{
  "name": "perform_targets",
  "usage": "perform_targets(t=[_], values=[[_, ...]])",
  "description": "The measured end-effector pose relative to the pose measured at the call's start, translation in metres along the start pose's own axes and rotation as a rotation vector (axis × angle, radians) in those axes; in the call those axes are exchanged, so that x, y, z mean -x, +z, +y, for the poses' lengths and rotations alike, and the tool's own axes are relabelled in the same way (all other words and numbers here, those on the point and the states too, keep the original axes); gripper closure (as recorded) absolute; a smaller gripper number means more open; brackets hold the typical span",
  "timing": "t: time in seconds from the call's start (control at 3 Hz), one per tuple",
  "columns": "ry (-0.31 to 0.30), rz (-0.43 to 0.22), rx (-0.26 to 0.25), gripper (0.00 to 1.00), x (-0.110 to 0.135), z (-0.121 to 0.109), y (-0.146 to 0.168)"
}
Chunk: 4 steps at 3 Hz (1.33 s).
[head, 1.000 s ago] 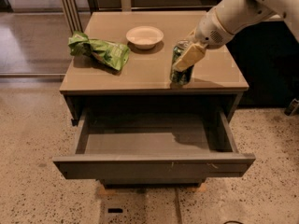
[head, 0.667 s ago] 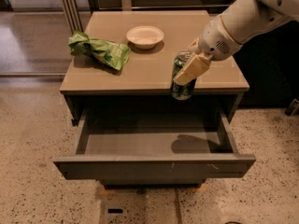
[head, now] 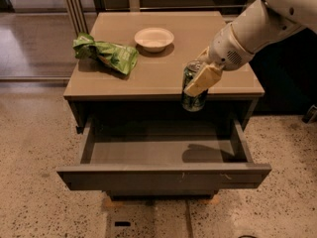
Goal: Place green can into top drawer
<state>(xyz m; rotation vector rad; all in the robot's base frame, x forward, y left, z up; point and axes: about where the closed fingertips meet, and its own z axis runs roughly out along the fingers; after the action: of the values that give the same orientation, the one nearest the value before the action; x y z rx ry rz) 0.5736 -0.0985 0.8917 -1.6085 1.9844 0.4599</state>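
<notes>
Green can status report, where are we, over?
Gripper shut on green can. Can held past the table edge, above open top drawer. Nothing visible in the way below.

The green can, marked with pale and dark patches and topped in silver, is clasped by the tan-fingered gripper above the grey-brown top drawer. A bright green bag and a cream bowl are seen on the tan table

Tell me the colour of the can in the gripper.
The can is green with pale markings and a silver top, held by the gripper over the open drawer; camera view.
</notes>
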Motion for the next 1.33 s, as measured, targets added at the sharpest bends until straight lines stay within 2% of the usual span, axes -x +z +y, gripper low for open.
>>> perform_targets(t=[0.33,0.67,1.33], values=[[-0.012,0.024,-0.031,1.00,-0.020,0.014,0.018],[-0.010,0.041,-0.065,1.00,-0.050,0.027,0.048],[-0.016,0.042,-0.146,1.00,-0.112,0.037,0.121]])
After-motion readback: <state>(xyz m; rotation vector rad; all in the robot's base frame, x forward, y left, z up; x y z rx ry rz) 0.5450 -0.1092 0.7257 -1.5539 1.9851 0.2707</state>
